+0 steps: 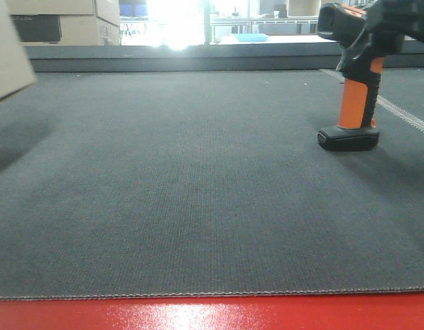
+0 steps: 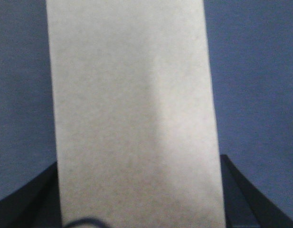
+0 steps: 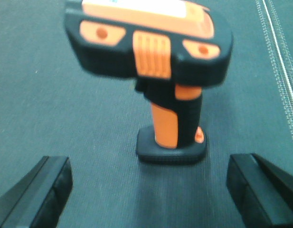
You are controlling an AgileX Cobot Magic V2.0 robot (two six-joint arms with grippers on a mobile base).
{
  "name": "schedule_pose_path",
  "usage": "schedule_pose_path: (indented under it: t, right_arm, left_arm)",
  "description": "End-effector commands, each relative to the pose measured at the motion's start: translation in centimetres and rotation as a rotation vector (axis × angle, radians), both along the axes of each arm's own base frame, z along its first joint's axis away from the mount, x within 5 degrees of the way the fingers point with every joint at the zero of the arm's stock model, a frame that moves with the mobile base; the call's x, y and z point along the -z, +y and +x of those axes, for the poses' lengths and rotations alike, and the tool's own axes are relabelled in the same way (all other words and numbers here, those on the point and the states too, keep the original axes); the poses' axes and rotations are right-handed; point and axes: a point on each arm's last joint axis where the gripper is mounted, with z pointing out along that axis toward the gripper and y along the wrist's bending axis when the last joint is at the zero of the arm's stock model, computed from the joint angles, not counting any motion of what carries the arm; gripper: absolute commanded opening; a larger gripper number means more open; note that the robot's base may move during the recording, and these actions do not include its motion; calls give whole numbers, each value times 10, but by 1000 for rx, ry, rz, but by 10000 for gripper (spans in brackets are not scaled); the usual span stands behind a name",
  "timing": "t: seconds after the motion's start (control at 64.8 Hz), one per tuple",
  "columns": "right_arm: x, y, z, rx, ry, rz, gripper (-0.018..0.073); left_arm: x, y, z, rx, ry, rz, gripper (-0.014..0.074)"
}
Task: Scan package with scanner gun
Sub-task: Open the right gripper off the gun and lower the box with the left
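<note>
Filling most of the left wrist view, close to the lens: the package [image 2: 134, 118], plain tan cardboard, blurred, with dark fingers [image 2: 23, 199] of the left gripper [image 2: 141, 209] showing at both of its lower sides. Jaws seemingly pinching the box between them, the card spanning the whole gap from one finger to the other. Showing again in the front view as a tan slab [image 1: 9, 51] at the far left edge, tilted and raised off the grey mat [image 1: 198, 179], casting a shadow beneath. No label showing on either visible face.

Standing upright on its flat black foot at the right side of the worktop: the scanner gun [image 1: 352, 103], orange stem rising to a black head. Right arm reaching in above the head in the front view, dark and partly cropped; contact there impossible to tell. Appearing in the right wrist view with orange buttons and a ribbed orange strip on the head [image 3: 151, 47], foot resting on the mat beside a pale stitched seam. Right gripper [image 3: 151, 190] hanging with jaws spread wide, one finger [image 3: 42, 190] at each lower corner, well apart from the scanner and gripping nothing.

Lying along the near edge: a red border [image 1: 212, 315].
</note>
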Motion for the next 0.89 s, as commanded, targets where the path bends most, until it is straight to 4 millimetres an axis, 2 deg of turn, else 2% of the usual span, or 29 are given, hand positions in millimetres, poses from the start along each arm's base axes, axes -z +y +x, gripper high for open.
schedule_pose_path:
  t: [0.0,0.077,0.185,0.231,0.339,0.447,0.725,0.787,0.879]
  right_arm:
    - [-6,-3,-10,-1,-31,-8,545]
    - [-11,-3,-16,-5,-45,-4,479]
    - [-17,-3,-26,-18,-58,-3,295]
    - [-20,-3,-29,-27,-66,-9,177]
    - [-24,-3,-35,-48,-64,-22,-20]
    - [-24,-3,-37,-64,-54,-39,-160]
    - [-24,-3,-37,-64,-54,-39,-158]
    - [-24,-3,-37,-64,-54,-39,-158]
    - [-25,-3,-38,-64,-56,-39,-158]
  left_arm:
    - [2,5,6,-19,-1,43,-111]
    - [11,7,14,-20,14,47,-111]
    - [24,9,26,-22,19,46,-111]
    - [30,10,31,-23,25,45,-111]
    - [41,12,40,-25,26,50,-111]
    - [49,13,49,-28,8,55,-111]
    - [62,16,57,-27,33,68,-90]
    - [62,16,56,-26,40,66,-18]
    - [62,16,55,-25,52,65,177]
